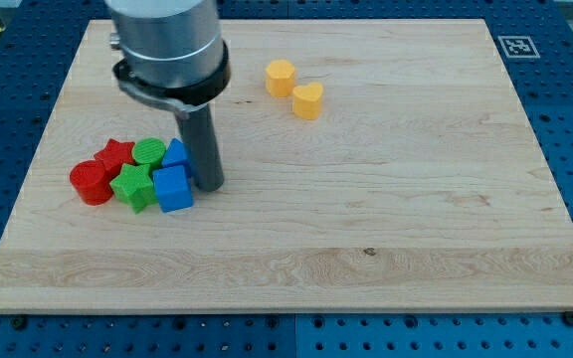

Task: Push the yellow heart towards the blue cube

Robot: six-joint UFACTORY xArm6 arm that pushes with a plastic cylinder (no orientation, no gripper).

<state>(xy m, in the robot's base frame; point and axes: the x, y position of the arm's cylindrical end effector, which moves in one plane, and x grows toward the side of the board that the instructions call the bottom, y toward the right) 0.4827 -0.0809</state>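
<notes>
There is no pincer on this arm, so nothing can be spread or pressed together; the arm ends only in a dark rod. My tip (209,186) stands on the wooden board (386,229), just beside the blue cube (173,189), at about 3 o'clock from it, and it seems to touch it or nearly so.

Around the cube the other blocks make one tight group. A second blue block (176,154) is at 12 o'clock from the cube, partly hidden by the rod. A green star (133,187) is at 9 o'clock, a green round block (148,152) at about 11 o'clock, a red star (115,154) further that way, and a red cylinder (91,183) at the far 9 o'clock end.

The yellow heart (308,100) lies well apart, at about 1 o'clock from my tip, with a yellow hexagon-like block (280,77) just beside it at 10 o'clock. I judge the push is not yet begun: my tip is on the wrong side and must go beyond the heart, to its 1 o'clock side.

I can read no writing. Only a black-and-white square marker (516,46) sits at the board's upper right corner.
</notes>
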